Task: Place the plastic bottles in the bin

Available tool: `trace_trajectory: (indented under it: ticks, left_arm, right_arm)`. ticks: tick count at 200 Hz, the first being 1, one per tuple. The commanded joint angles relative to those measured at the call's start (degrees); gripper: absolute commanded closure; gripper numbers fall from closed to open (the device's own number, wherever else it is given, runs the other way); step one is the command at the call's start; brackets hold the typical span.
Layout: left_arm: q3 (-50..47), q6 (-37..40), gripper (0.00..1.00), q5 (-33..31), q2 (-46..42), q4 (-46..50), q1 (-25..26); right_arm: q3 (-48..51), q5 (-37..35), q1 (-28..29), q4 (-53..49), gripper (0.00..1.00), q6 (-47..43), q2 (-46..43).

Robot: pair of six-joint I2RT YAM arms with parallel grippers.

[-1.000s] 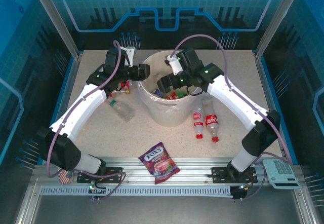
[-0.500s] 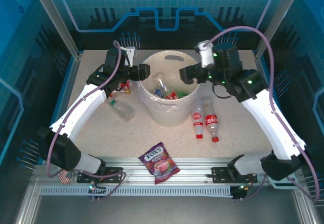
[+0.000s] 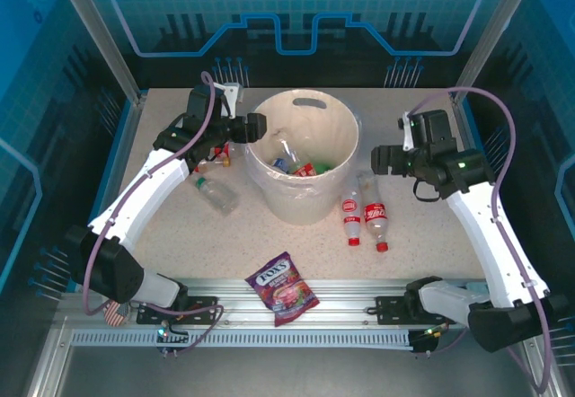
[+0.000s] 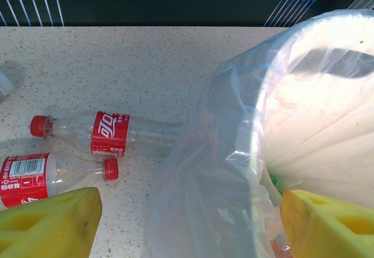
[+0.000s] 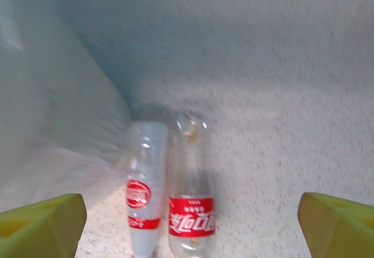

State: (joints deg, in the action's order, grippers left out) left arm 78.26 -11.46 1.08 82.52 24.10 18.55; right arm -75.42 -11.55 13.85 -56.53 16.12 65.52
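Clear plastic bottles (image 3: 301,165) are seen piled inside the bin (image 3: 301,201), a cream-white bucket that is lined with a clear bag (image 4: 198,176) and set at the middle of the speckled desk (image 3: 225,244). Just right of the bin, a pair of red-labelled bottles (image 3: 375,216) is laid side by side on the desk, caps toward the near edge, the left one just beside the bin's wall. On the bin's left, a plain clear bottle (image 3: 216,192) is laid on its side. Behind it, two red-capped bottles (image 4: 108,132) are laid close together beneath the left arm, and the base of one is hidden by the bag's edge.

The left end effector (image 3: 252,127) is held at the bin's left rim. Its yellow fingers (image 4: 49,223) are spread well apart, one outside the rim and one over the inside, and nothing is gripped. The right end effector (image 3: 379,159) is held above the pair of red-labelled bottles, its fingers (image 5: 41,226) spread wide and empty. A purple candy bag (image 3: 283,287) is laid near the desk's front edge, well apart from the bin.
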Motion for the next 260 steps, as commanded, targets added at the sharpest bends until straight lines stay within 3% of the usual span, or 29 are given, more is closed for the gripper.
trace_trajectory:
  ticks: [1,91,148,171,260]
  left_arm:
    - [-1.77,2.41,0.19,-1.21,0.75,4.29,0.26]
    - [-1.74,2.54,0.19,-1.38,0.83,4.38,0.31]
    - [-1.76,2.71,0.19,-1.61,0.53,4.38,0.24]
    - [-1.74,2.84,0.19,-1.51,0.48,4.38,0.31]
    - [-1.76,2.8,0.19,-1.79,0.22,4.38,0.25]
  right_arm:
    - [4.81,-0.77,-2.27,-0.29,0.05,2.15,0.05]
    - [20.77,5.67,-2.68,12.82,0.06,5.48,10.16]
    - [22.93,6.59,-3.9,18.35,0.08,4.97,18.34]
    - [22.77,3.51,-4.95,18.43,0.11,4.45,21.85]
    - [19.36,4.94,-7.34,18.79,0.13,5.48,34.37]
